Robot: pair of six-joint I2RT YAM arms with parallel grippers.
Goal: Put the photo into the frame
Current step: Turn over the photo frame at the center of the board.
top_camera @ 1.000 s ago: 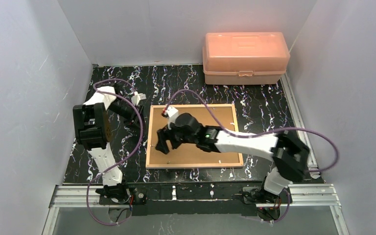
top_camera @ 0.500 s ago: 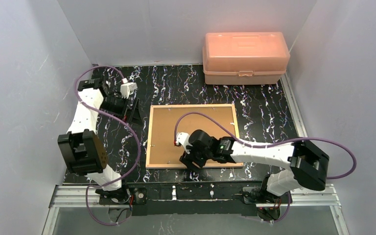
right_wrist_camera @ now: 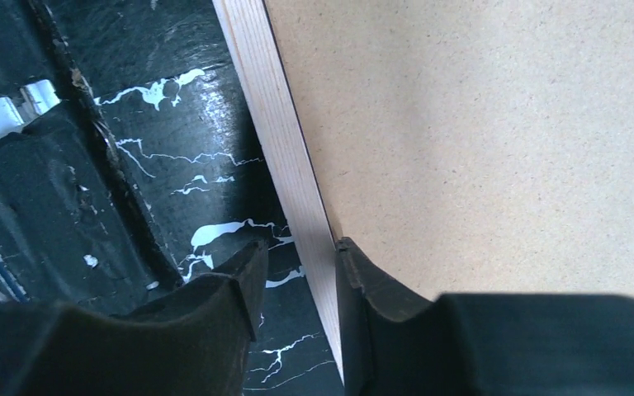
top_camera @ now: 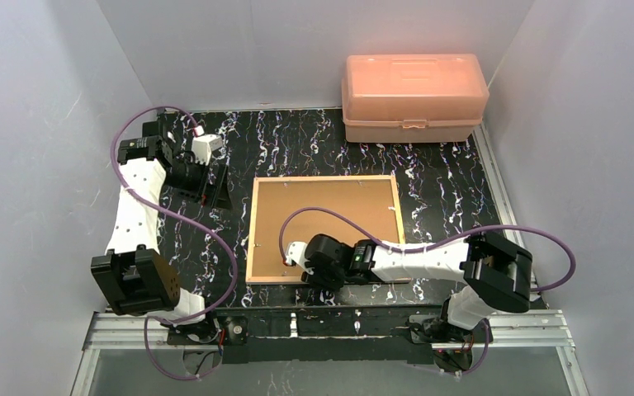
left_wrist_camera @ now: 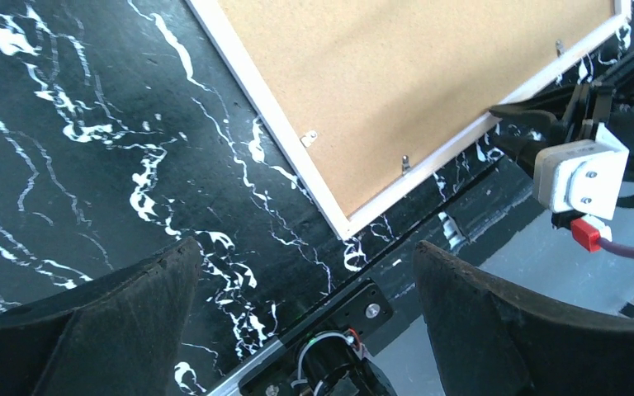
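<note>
The frame (top_camera: pixel 324 178) lies face down mid-table, its light wood rim around a brown backing board (top_camera: pixel 326 219). The photo is out of view. My right gripper (top_camera: pixel 307 274) is low at the frame's near edge. In the right wrist view its jaws (right_wrist_camera: pixel 301 264) straddle the wood rim (right_wrist_camera: pixel 285 148): one finger rests against the board side, the other stands a little off on the table side. My left gripper (top_camera: pixel 217 188) hovers wide open over the table left of the frame, holding nothing. The left wrist view (left_wrist_camera: pixel 305 280) shows the frame's near-left corner (left_wrist_camera: pixel 345 229).
An orange plastic box (top_camera: pixel 413 97) stands at the back right. The black marbled tabletop (top_camera: pixel 314 140) is walled in by pale panels. A metal rail (top_camera: pixel 322 326) with the arm bases runs along the near edge, close behind my right gripper.
My right gripper moved from the frame's left part to its near edge and narrowed its jaws round the rim. The left arm stretched towards the far left, and its gripper opened wide.
</note>
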